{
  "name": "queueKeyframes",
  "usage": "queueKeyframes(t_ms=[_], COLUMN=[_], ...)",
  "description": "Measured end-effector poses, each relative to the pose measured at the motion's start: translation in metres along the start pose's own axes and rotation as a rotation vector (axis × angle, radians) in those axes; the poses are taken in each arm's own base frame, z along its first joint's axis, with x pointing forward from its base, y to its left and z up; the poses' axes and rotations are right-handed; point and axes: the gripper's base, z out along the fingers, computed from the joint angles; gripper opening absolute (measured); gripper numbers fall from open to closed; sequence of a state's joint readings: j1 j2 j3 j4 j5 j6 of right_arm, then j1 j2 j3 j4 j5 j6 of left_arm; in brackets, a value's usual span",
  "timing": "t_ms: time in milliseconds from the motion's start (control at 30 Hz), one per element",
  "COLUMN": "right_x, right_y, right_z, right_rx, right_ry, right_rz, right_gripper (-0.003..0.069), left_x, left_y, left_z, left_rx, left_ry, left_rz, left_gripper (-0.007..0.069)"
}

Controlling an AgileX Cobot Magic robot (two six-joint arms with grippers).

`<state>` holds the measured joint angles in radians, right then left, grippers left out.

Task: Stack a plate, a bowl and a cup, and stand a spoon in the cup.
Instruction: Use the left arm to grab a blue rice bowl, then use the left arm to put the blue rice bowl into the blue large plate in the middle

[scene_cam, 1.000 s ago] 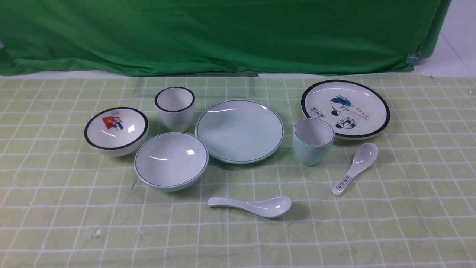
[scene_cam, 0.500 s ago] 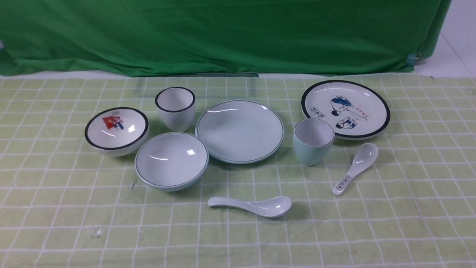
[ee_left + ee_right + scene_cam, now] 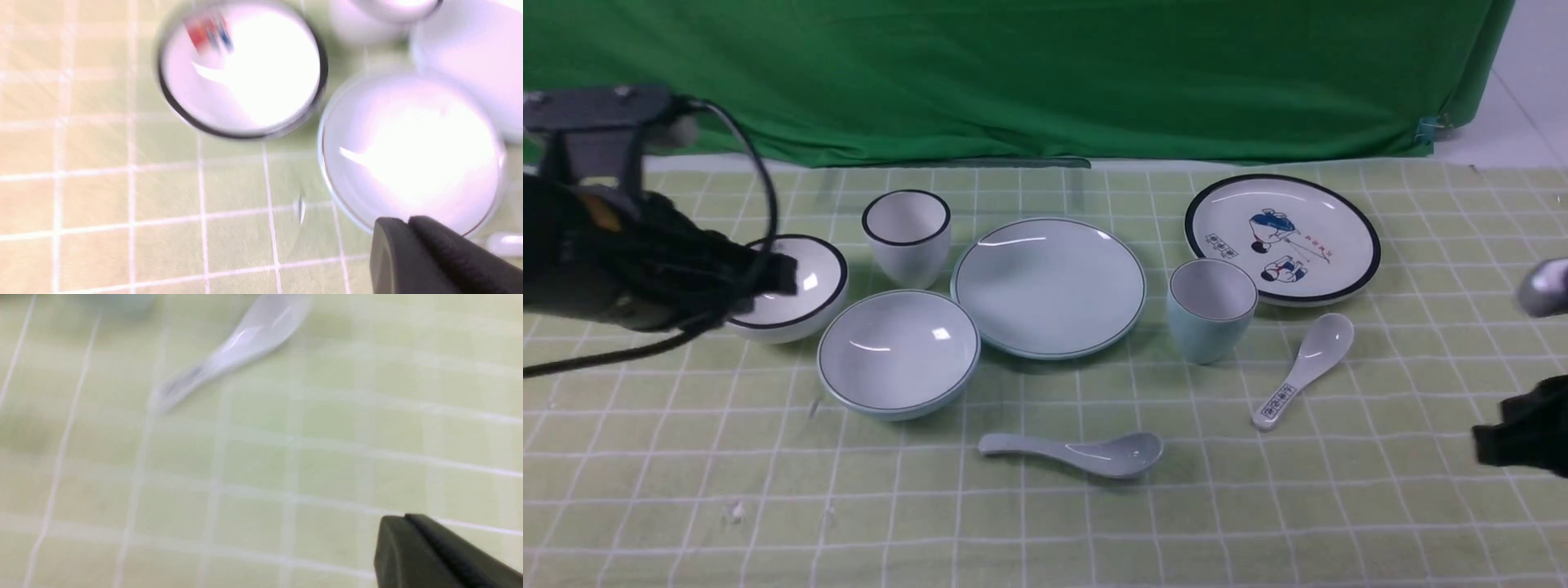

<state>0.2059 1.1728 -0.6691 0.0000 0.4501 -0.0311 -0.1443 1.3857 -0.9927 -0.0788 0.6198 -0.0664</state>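
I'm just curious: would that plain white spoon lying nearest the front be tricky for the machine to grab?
Probably slippery: the spoon shows bright glossy reflections. It looks like stiff glazed ceramic, so it may chip if dropped. It lies low on the cloth with a rounded bowl, so a push might rock or spin it.

Motion blur softens parts of the view. On a pale green cloth with white grid lines (image 3: 102, 196), a white black-rimmed bowl with a red-and-blue picture (image 3: 245, 81) sits just beside a plain pale bowl with a thin dark rim line (image 3: 408, 151). A white cup (image 3: 367, 24) and the edge of a pale plate (image 3: 470, 61) show partly beyond. The left gripper (image 3: 412, 253), visible only as a black fingertip, overlaps the plain bowl's rim.
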Motion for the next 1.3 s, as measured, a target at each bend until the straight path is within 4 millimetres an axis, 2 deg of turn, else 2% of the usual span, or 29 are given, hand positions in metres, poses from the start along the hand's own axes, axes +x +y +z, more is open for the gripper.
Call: queueKeyframes(t_ms=[67, 100, 167, 200, 233, 367, 433, 567, 600, 633, 667, 733, 800, 867, 900, 1000, 1067, 1167, 1300], right_x=[-0.008, -0.011, -0.015, -0.017, -0.018, -0.015, -0.016, -0.016, -0.016, -0.016, -0.016, -0.017, -0.017, -0.018, -0.019, -0.02, -0.02, -0.02, -0.021], right_y=[0.016, 0.025, 0.035, 0.039, 0.047, 0.055, 0.056, 0.056, 0.056, 0.056, 0.056, 0.056, 0.056, 0.056, 0.056, 0.056, 0.056, 0.056, 0.056], right_z=[0.01, 0.017, 0.021, 0.024, 0.029, 0.036, 0.036, 0.036, 0.036, 0.036, 0.036, 0.036, 0.036, 0.037, 0.037, 0.037, 0.037, 0.037, 0.037], right_rx=[-0.048, -0.073, -0.101, -0.111, -0.13, -0.149, -0.15, -0.15, -0.15, -0.15, -0.15, -0.15, -0.15, -0.15, -0.15, -0.15, -0.149, -0.147, -0.146], right_ry=[0.062, 0.099, 0.132, 0.148, 0.182, 0.23, 0.227, 0.227, 0.223, 0.222, 0.221, 0.217, 0.214, 0.204, 0.195, 0.186, 0.184, 0.183, 0.177], right_rz=[-0.072, -0.108, -0.156, -0.175, -0.218, -0.264, -0.269, -0.271, -0.271, -0.271, -0.271, -0.271, -0.27, -0.27, -0.269, -0.269, -0.263, -0.245, -0.231], right_gripper=[0.0011, 0.0011, 0.0011, 0.0011, 0.0013, 0.0014, 0.0014, 0.0018, 0.0018, 0.002, 0.002, 0.0025, 0.0027, 0.003, 0.0032, 0.0036, 0.0037, 0.0038, 0.0043], left_x=[-0.004, -0.006, -0.008, -0.008, -0.008, -0.006, -0.005, -0.003, -0.004, -0.006, -0.006, -0.017, -0.027, -0.036, -0.046, -0.063, -0.074, -0.085, -0.095], left_y=[-0.002, -0.003, -0.003, -0.003, -0.002, 0.001, 0.001, 0.0, -0.001, -0.001, -0.002, -0.005, -0.012, -0.022, -0.035, -0.057, -0.069, -0.08, -0.084], left_z=[0.021, 0.035, 0.049, 0.059, 0.075, 0.115, 0.127, 0.143, 0.147, 0.147, 0.146, 0.139, 0.127, 0.116, 0.108, 0.099, 0.1, 0.113, 0.156], left_rx=[-0.001, -0.003, -0.007, -0.009, -0.015, -0.017, -0.011, 0.0, 0.009, 0.014, 0.015, 0.034, 0.064, 0.109, 0.152, 0.204, 0.218, 0.226, 0.219], left_ry=[0.057, 0.091, 0.123, 0.144, 0.176, 0.254, 0.273, 0.274, 0.266, 0.261, 0.264, 0.24, 0.22, 0.202, 0.167, 0.083, 0.021, -0.039, -0.035], left_rz=[0.015, 0.023, 0.024, 0.024, 0.023, 0.003, -0.012, -0.048, -0.074, -0.083, -0.085, -0.098, -0.066, -0.028, 0.006, 0.059, 0.084, 0.099, 0.102], left_gripper=[0.0053, 0.0099, 0.0156, 0.0197, 0.0273, 0.0458, 0.0478, 0.0424, 0.0323, 0.026, 0.0247, 0.0106, 0.0021, 0.0007, 0.0007, 0.0007, 0.0007, 0.0007, 0.0007])
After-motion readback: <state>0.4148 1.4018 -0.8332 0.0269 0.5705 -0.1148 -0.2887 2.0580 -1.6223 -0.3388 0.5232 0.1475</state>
